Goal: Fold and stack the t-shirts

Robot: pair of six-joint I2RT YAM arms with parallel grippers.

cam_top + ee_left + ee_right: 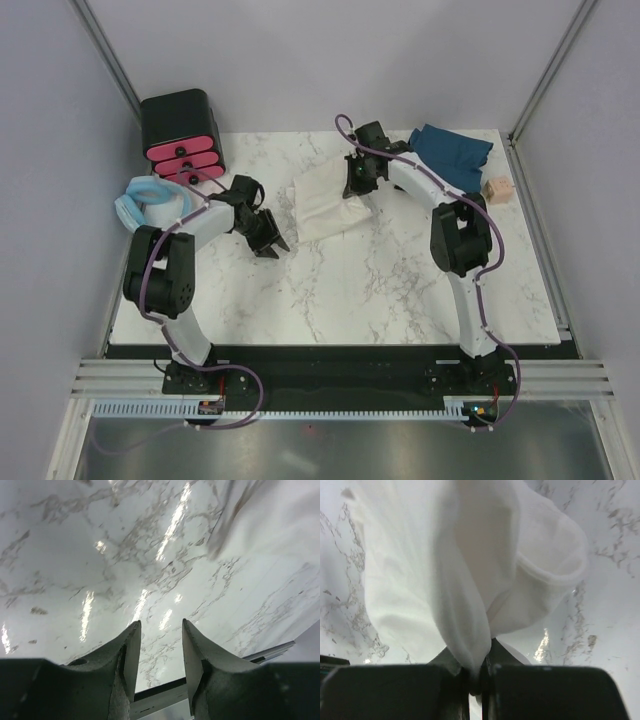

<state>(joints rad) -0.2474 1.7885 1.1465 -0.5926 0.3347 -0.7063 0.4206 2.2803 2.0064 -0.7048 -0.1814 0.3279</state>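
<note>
The cream-white t-shirt (325, 205) lies partly folded on the marble table (400, 280), near its back middle. My right gripper (357, 180) is shut on the shirt's far right edge, and the pinched cloth (470, 605) hangs down from its jaws. The dark teal-blue t-shirt (452, 152) lies folded at the back right corner. My left gripper (268, 238) hovers left of the white shirt with its jaws apart and nothing between its fingertips (132, 645). A corner of the white t-shirt (260, 515) shows at the top right of the left wrist view.
A black box with pink drawers (182, 135) stands at the back left corner. A pale blue padded ring (140, 205) lies at the left edge beside the left arm. A small tan block (496, 189) sits at the right, beside the teal shirt.
</note>
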